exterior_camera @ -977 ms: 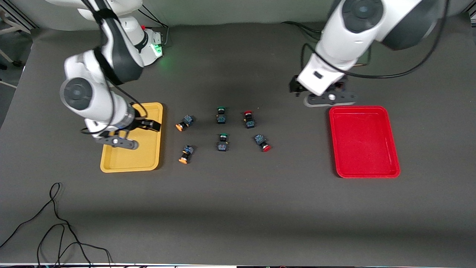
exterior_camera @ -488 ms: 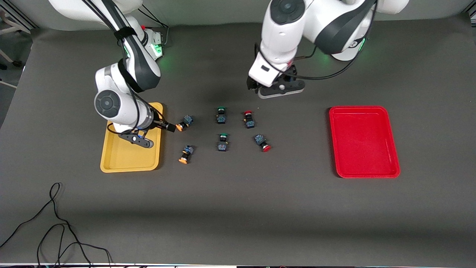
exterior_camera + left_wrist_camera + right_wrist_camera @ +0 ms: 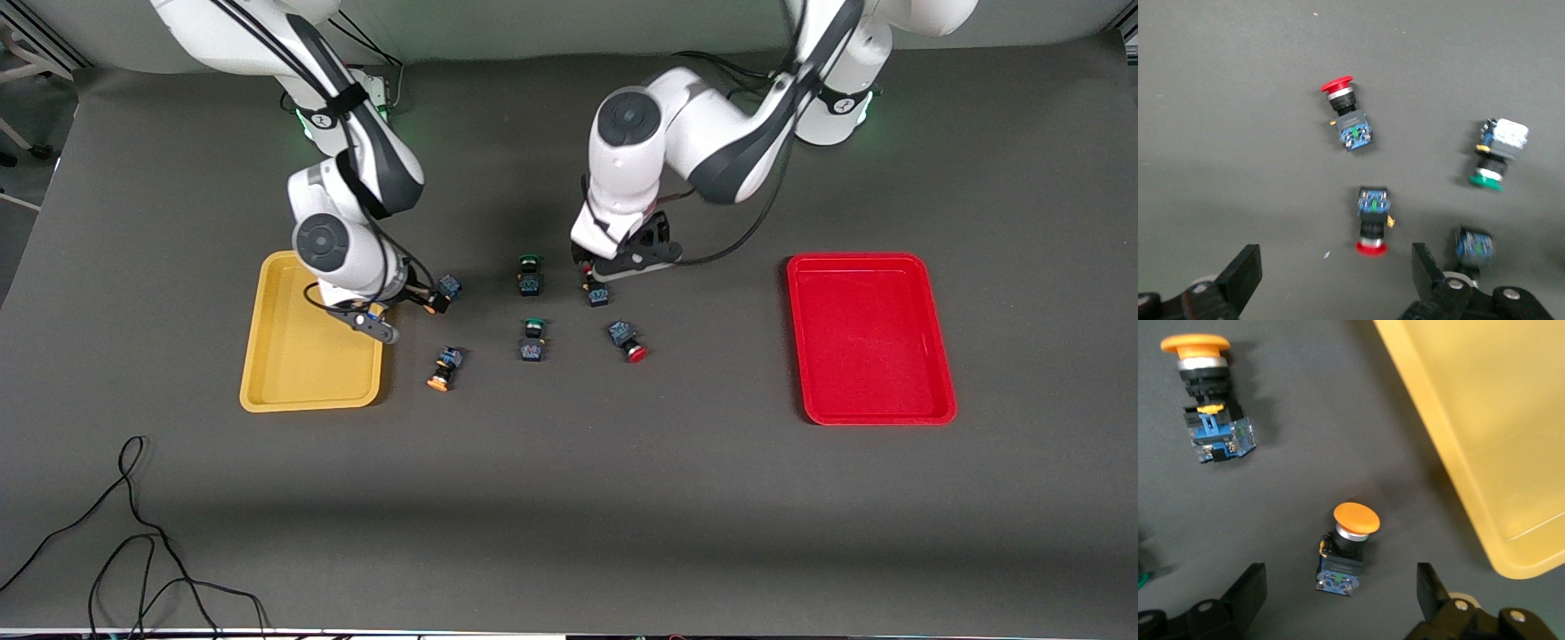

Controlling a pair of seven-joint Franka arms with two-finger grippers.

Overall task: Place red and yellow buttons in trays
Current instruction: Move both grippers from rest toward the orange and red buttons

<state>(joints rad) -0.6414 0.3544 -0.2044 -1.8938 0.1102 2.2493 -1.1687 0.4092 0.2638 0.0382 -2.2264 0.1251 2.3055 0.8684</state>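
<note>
The yellow tray (image 3: pixel 302 373) lies toward the right arm's end of the table and the red tray (image 3: pixel 869 338) toward the left arm's end. My right gripper (image 3: pixel 428 299) is open, low over an orange-yellow button (image 3: pixel 447 286) beside the yellow tray; this button (image 3: pixel 1346 547) lies on the table below the jaws (image 3: pixel 1340 587). The second orange-yellow button (image 3: pixel 442 366) (image 3: pixel 1208 400) lies nearer the front camera. My left gripper (image 3: pixel 590 268) is open over a red button (image 3: pixel 596 292), which lies on the table well below the jaws (image 3: pixel 1373 223) (image 3: pixel 1335 273). The second red button (image 3: pixel 628 342) (image 3: pixel 1348 117) lies nearer the front camera.
Two green-capped buttons (image 3: pixel 529 274) (image 3: pixel 532 340) lie between the orange-yellow and red pairs; one also shows in the left wrist view (image 3: pixel 1495 153). The yellow tray's rim (image 3: pixel 1451 460) is close beside my right gripper. A black cable (image 3: pixel 133 533) lies near the front corner.
Both arms swung in toward the middle. My right gripper went from over the yellow tray to the orange-yellow button. My left gripper went from near the red tray to the red button.
</note>
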